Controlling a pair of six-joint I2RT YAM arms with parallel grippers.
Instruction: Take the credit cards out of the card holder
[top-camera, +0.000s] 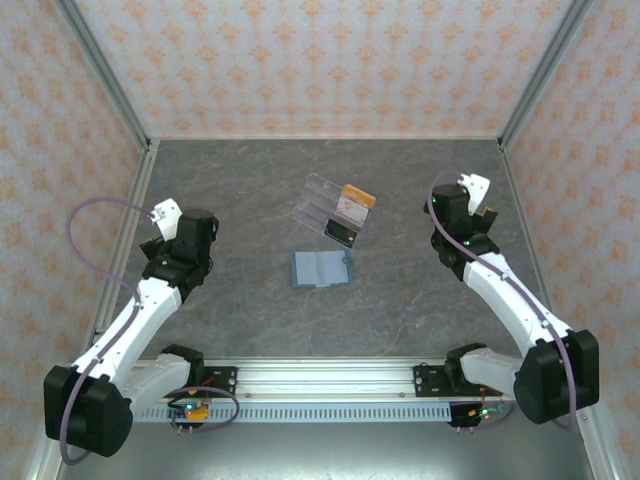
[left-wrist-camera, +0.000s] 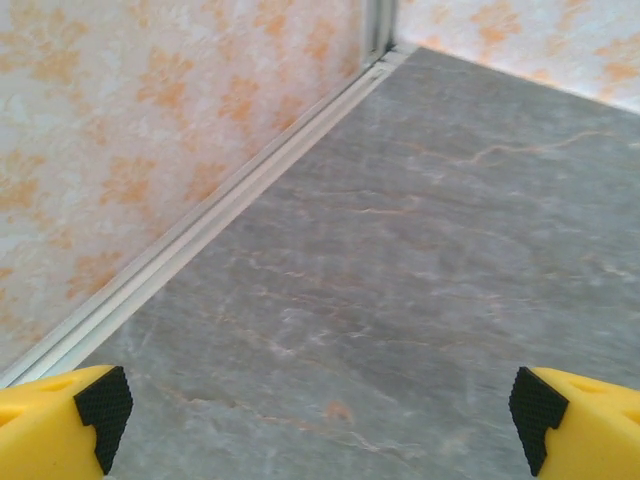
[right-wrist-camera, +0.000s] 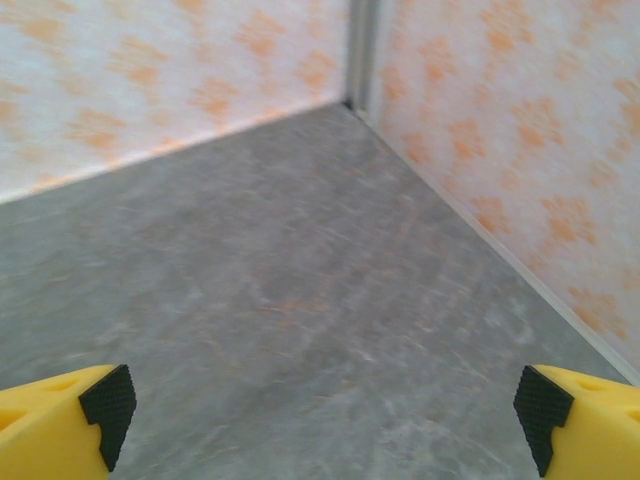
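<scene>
The card holder (top-camera: 322, 268) is a small teal-blue wallet lying flat with both panels spread, in the middle of the table. Whether any card sits in it I cannot tell from above. Just behind it, a clear acrylic stand (top-camera: 325, 203) holds credit cards: an orange one (top-camera: 357, 196), a pale one (top-camera: 349, 210) and a dark one (top-camera: 343, 232). My left gripper (top-camera: 162, 222) (left-wrist-camera: 320, 410) is far to the left, open and empty over bare table. My right gripper (top-camera: 474, 195) (right-wrist-camera: 325, 405) is far to the right, open and empty as well.
Patterned walls close the table (top-camera: 250, 190) on the left, back and right, with metal rails (left-wrist-camera: 200, 235) along their feet. Each gripper points toward a back corner. A slotted rail (top-camera: 330, 380) with the arm bases runs along the near edge.
</scene>
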